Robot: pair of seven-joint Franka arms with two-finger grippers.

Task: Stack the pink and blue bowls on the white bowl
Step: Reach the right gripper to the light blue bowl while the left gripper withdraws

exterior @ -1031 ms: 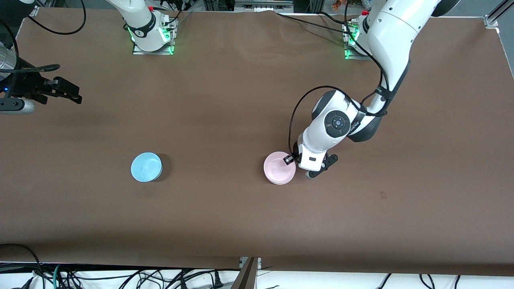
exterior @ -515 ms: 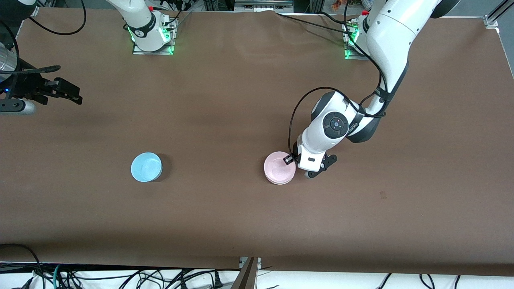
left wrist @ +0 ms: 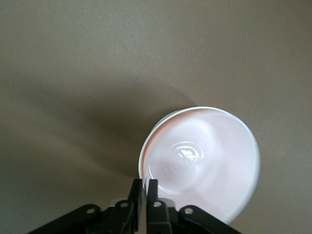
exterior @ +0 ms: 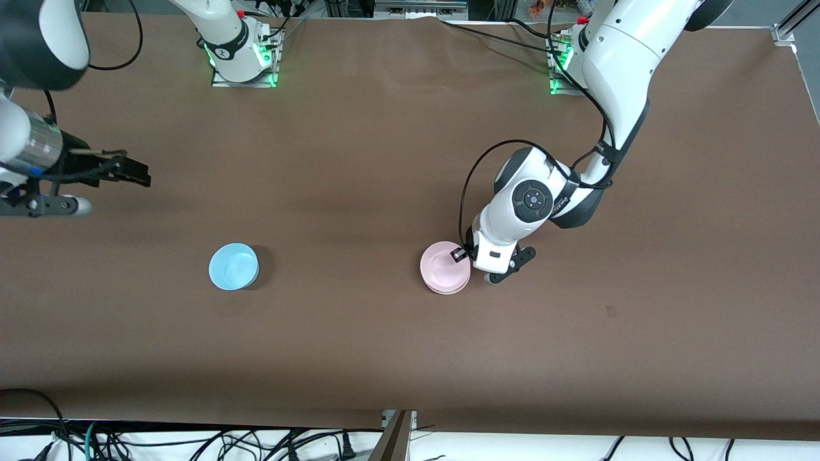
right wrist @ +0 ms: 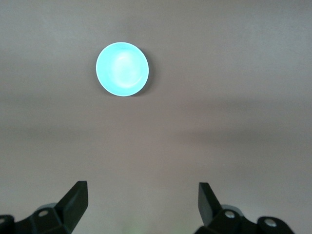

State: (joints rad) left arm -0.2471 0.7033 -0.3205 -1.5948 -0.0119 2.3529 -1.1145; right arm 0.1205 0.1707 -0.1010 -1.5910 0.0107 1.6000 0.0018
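While your right gripper [exterior: 131, 171] is swinging in at the frame's left edge, jaws wide and empty, your left gripper [exterior: 462, 251] is just starting to ease off the pink bowl [exterior: 444, 267], now nested on the white bowl [left wrist: 146, 146] at centre frame. The blue bowl [exterior: 233, 266] is sitting lower left, waiting.

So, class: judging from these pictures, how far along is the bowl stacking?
Done: the pink bowl already sits nested on the white bowl, whose rim peeks out beneath it. In hand: the left claw pinches the pink bowl's rim. Left: the blue bowl lies alone toward the right arm's end, and the open right claw hangs well short of it.
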